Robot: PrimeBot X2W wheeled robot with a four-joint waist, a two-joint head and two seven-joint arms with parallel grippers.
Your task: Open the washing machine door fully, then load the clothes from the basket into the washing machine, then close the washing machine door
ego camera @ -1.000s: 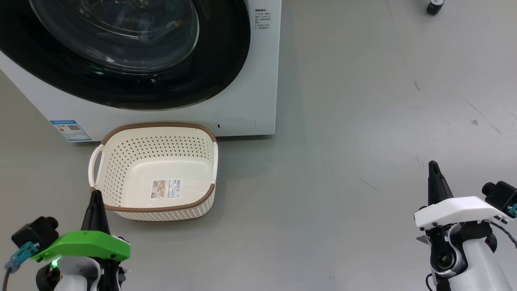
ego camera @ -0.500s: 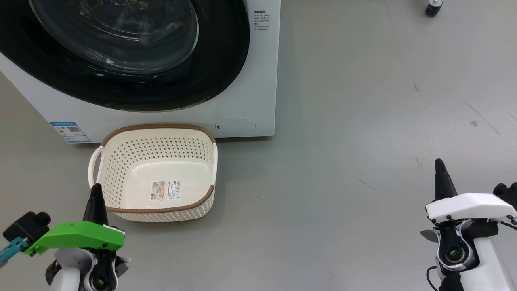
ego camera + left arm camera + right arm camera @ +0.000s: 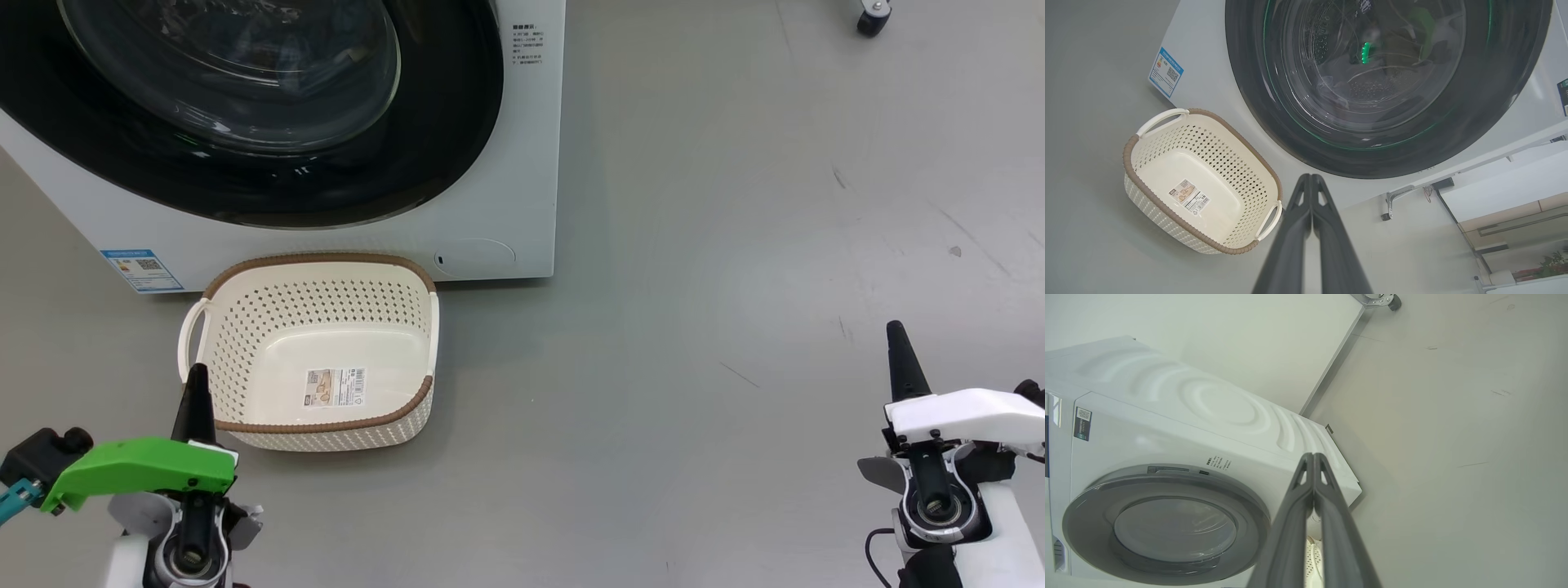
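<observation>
Glare and reflections cover the clear bulging glass of the large round black-rimmed washing machine door (image 3: pixel 245 98), so what lies behind it cannot be made out; in the left wrist view the same door (image 3: pixel 1372 81) carries a green glint across the bowl. The door stands slightly ajar on the big white boxy washing machine (image 3: pixel 531 163), which fills the head view from 9 to 12 o'clock, its top and left side cut off by the frame. A blue-and-white QR sticker (image 3: pixel 142 269) and a round flap (image 3: pixel 476 252) sit low on its front; the print is too small to read.

At 6 o'clock from the door, touching the machine's foot or just beside it, the small cream-white perforated plastic basket (image 3: pixel 318 298) with a brown woven-look rim stands on the grey floor (image 3: pixel 694 327), a label sticker (image 3: pixel 335 383) on its bare bottom.

At 7 o'clock, the left gripper (image 3: pixel 197 376) has its dark fingers pressed together, hiding the basket's near left corner. At 4 o'clock, well apart from the basket, the right gripper (image 3: pixel 896 331) is likewise pressed together, holding nothing. A caster wheel (image 3: pixel 870 18) is half cut off at 1 o'clock.
</observation>
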